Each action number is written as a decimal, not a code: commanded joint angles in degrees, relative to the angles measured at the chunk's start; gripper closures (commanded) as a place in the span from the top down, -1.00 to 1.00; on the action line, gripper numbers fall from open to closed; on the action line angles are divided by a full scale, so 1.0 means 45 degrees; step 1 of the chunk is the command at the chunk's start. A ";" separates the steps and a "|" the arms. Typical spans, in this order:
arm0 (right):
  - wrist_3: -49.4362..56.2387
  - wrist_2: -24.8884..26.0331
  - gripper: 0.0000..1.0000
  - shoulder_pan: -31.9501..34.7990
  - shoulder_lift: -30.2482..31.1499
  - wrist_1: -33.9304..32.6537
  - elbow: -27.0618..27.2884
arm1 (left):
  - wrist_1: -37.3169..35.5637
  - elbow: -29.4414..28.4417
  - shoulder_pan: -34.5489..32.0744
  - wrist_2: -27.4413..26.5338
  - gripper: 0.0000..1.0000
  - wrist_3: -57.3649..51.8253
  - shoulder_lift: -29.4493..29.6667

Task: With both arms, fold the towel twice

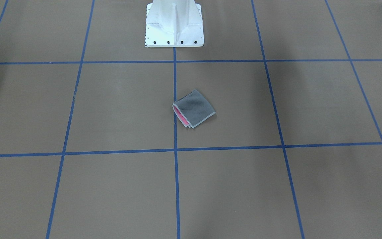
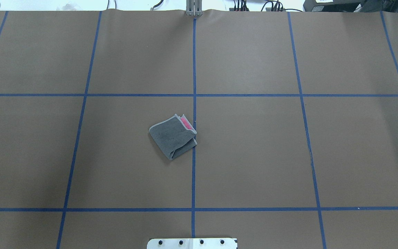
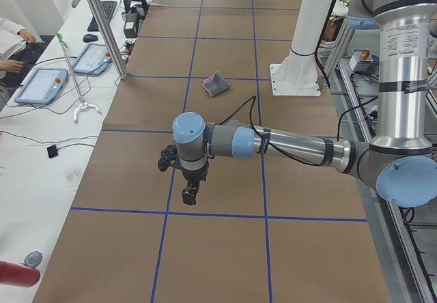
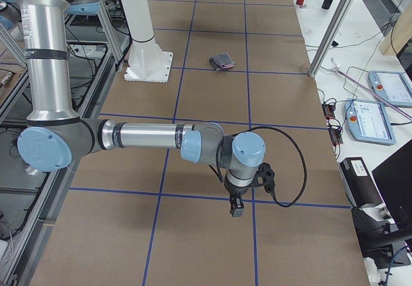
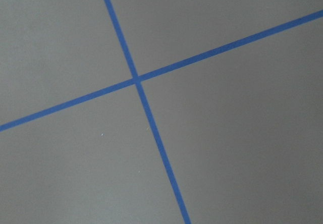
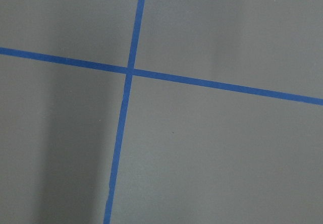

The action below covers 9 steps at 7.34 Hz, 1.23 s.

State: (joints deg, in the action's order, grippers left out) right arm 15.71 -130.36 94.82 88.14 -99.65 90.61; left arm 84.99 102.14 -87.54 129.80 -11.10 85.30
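Towel lies folded; I judge its puffy layers could spring open. Whether left tool or right tool is clenched, I cannot tell.

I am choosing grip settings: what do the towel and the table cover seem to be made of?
The towel looks like terry or microfibre cloth: matte, fuzzy dark grey, pink inner face, stitched light edging. The table cover looks like matte brown paper or card; I cannot tell which.
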 commanded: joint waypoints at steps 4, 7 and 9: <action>0.0005 -0.0055 1.00 0.0003 0.0062 0.0035 0.0001 | 0.0195 0.0270 -0.0606 0.0043 1.00 0.2580 -0.0363; 0.0005 -0.0055 1.00 -0.0016 0.0062 0.0035 0.0001 | 0.0215 0.0037 -0.0567 0.1522 1.00 0.2624 -0.0363; 0.0025 -0.0055 1.00 -0.0016 0.0062 0.0016 -0.0038 | 0.0215 0.0114 -0.0548 0.1547 1.00 0.2566 -0.0363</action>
State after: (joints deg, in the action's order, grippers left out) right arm 15.75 -130.60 94.76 88.42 -99.56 90.54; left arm 85.98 102.66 -90.04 136.26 0.64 83.69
